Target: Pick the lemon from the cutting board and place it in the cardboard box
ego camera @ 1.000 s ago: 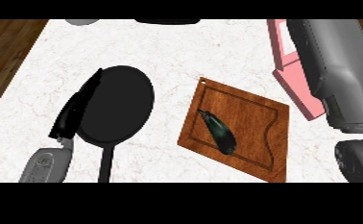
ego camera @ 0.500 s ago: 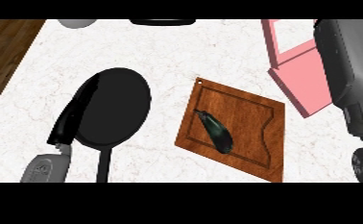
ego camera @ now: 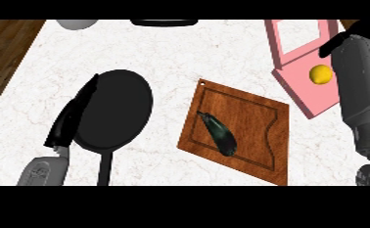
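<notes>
Already the lemon (ego camera: 321, 74) lies inside the pink box (ego camera: 300, 35) at the table's (ego camera: 202, 51) far right corner. The cutting board (ego camera: 253, 119) holds an eggplant (ego camera: 219, 133). The right hand's (ego camera: 334, 46) fingers cannot be told; the left hand (ego camera: 71, 117) rests straight beside the pan (ego camera: 115, 109).

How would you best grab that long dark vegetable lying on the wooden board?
Take the dark vegetable across its middle, coming straight down from above. It lies flat and diagonal on the cutting board, slim at its upper-left end and thicker toward the lower right, so fingers should close on its two long sides.
</notes>
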Robot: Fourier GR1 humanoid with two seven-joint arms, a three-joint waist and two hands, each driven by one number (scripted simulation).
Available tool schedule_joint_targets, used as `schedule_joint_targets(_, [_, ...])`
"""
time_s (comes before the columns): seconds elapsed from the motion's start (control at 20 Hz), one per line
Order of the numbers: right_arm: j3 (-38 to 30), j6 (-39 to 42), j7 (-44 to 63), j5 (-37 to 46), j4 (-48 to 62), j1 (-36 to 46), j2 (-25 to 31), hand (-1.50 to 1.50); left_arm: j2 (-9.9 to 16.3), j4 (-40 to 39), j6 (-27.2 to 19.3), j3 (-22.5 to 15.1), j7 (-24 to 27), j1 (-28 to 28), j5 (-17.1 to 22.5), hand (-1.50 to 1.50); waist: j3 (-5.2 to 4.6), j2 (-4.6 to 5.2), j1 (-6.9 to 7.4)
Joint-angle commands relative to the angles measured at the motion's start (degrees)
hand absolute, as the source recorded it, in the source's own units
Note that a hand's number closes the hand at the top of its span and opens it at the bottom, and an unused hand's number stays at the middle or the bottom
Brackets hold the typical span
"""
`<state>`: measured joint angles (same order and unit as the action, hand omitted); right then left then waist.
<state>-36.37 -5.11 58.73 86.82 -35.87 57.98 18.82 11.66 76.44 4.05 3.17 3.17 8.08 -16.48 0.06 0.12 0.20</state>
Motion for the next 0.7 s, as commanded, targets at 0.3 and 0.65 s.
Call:
schedule_joint_targets(0.3, [-1.6, -30.2, -11.0, -6.1, -10.5, -4.7, -2.7, -1.50, -2.0, -0.5, -1.4, -0.7, -0.3, 0.1, -0.6, 0.00, 0.06, 0.20, 0.36])
schedule_joint_targets(0.65, [-5.5, -41.8, -17.4, -16.5, -15.8, -9.6, -5.2, -1.50, -0.2, -2.4, -0.4, 0.9, 0.8, 0.9, -0.1, 0.00, -0.02, -0.05, -0.35])
